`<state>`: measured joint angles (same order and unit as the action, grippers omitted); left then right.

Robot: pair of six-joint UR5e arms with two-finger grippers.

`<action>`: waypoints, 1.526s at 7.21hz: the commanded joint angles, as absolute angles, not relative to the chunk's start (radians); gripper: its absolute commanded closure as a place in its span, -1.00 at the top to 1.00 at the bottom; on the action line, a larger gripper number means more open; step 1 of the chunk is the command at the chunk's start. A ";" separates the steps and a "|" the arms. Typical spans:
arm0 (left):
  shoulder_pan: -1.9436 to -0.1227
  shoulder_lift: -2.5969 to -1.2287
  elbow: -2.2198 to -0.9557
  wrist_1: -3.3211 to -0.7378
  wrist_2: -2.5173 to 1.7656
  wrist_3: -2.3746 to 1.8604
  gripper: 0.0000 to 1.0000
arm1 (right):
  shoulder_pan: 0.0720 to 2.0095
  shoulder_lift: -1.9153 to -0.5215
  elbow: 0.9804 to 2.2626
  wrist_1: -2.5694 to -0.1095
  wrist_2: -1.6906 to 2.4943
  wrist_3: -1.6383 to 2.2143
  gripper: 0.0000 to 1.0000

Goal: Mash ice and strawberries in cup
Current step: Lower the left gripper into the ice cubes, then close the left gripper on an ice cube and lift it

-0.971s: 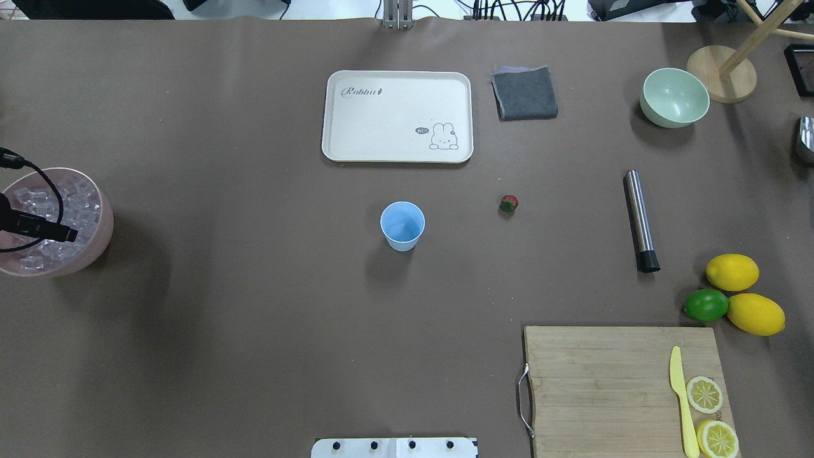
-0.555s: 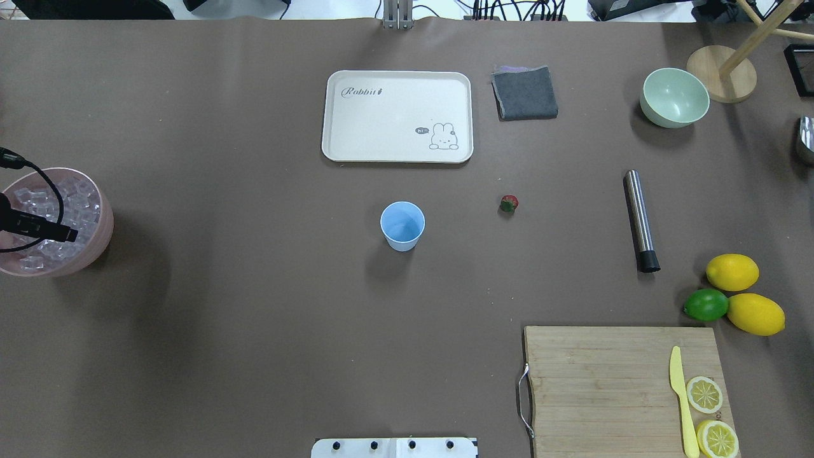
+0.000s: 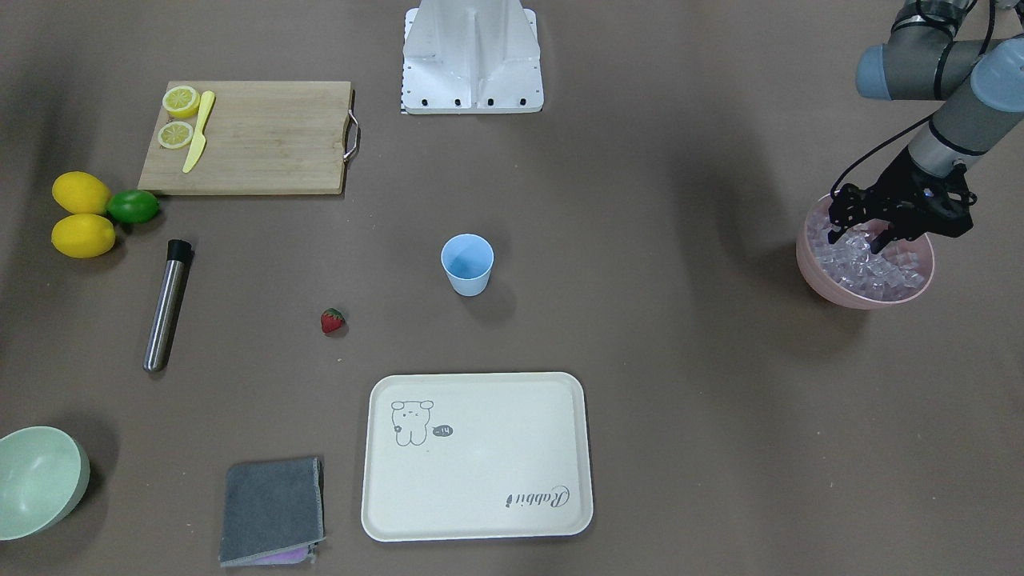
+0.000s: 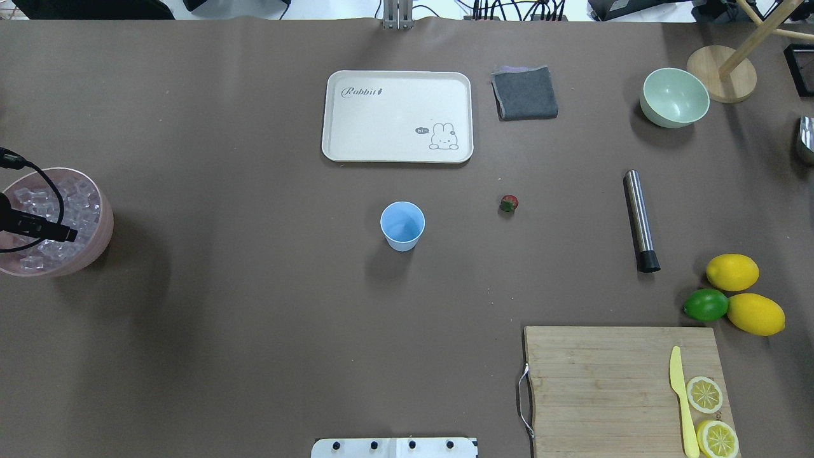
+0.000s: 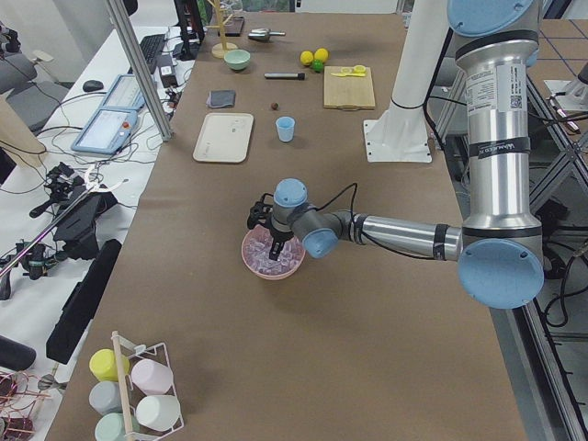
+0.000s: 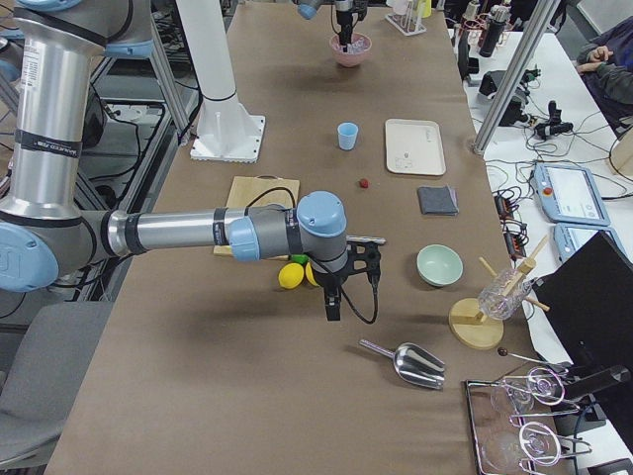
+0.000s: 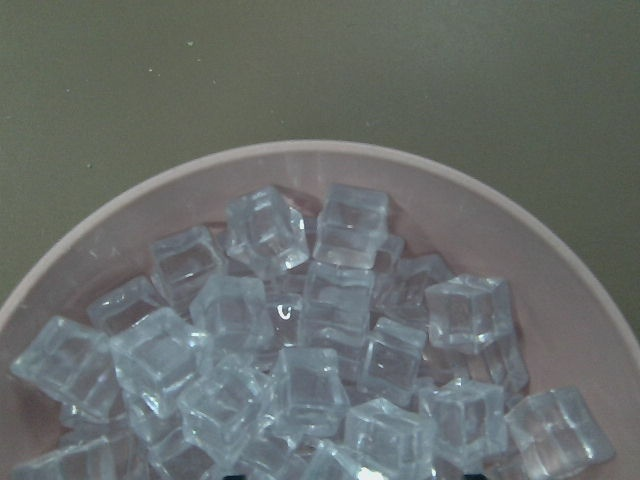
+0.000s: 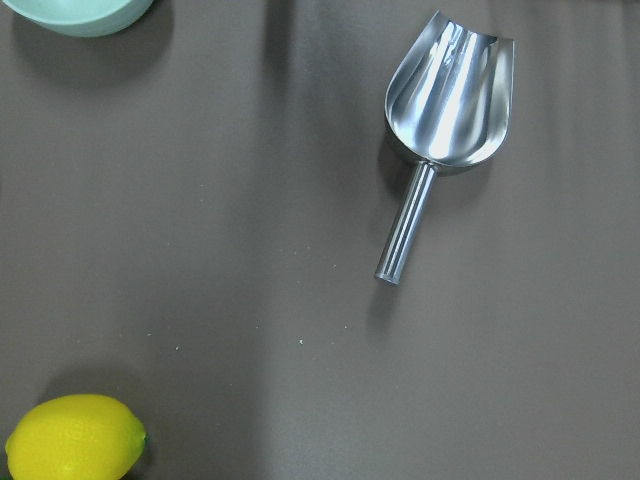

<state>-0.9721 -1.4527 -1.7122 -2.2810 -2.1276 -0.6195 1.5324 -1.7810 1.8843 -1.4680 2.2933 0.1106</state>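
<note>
The light-blue cup [image 4: 402,226] stands upright mid-table with nothing visible inside it. One red strawberry [image 4: 509,203] lies on the table to its right. A pile of ice [image 7: 300,360] fills the pink bowl [image 3: 808,264] at the table's left end. My left gripper [image 3: 858,238] reaches down into that bowl with its fingers apart among the cubes. In the left wrist view I see cubes, the bowl's rim and the table, with no fingers in frame. My right gripper [image 6: 330,315] hangs above the table near the lemons, and it is open.
A steel muddler [image 4: 639,219] lies right of the strawberry. Beyond it are two lemons, a lime [image 4: 706,305] and a cutting board [image 4: 604,381] holding a knife and lemon slices. At the back are a tray [image 4: 397,116], a grey cloth [image 4: 524,93] and a green bowl [image 4: 674,97]. A metal scoop [image 8: 450,95] lies under the right wrist.
</note>
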 commanded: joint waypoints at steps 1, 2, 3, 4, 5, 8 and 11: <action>-0.969 -1.453 -1.713 -2.281 -2.128 -0.618 0.42 | 1.532 -1.781 1.884 -1.468 2.293 0.112 1.00; -0.968 -1.453 -1.713 -2.281 -2.128 -0.618 0.42 | 1.532 -1.781 1.884 -1.468 2.293 0.112 1.00; -0.968 -1.453 -1.712 -2.281 -2.128 -0.618 0.42 | 1.532 -1.781 1.882 -1.468 2.293 0.112 1.00; -0.968 -1.453 -1.713 -2.281 -2.128 -0.618 0.40 | 1.532 -1.779 1.882 -1.468 2.293 0.112 1.00; -0.968 -1.453 -1.716 -2.281 -2.128 -0.621 0.06 | 1.532 -1.779 1.882 -1.468 2.293 0.112 1.00; -0.968 -1.454 -1.718 -2.281 -2.129 -0.623 -0.36 | 1.532 -1.778 1.882 -1.468 2.293 0.112 1.00; -0.971 -1.457 -1.726 -2.279 -2.143 -0.623 -0.88 | 1.532 -1.778 1.882 -1.468 2.293 0.112 1.00</action>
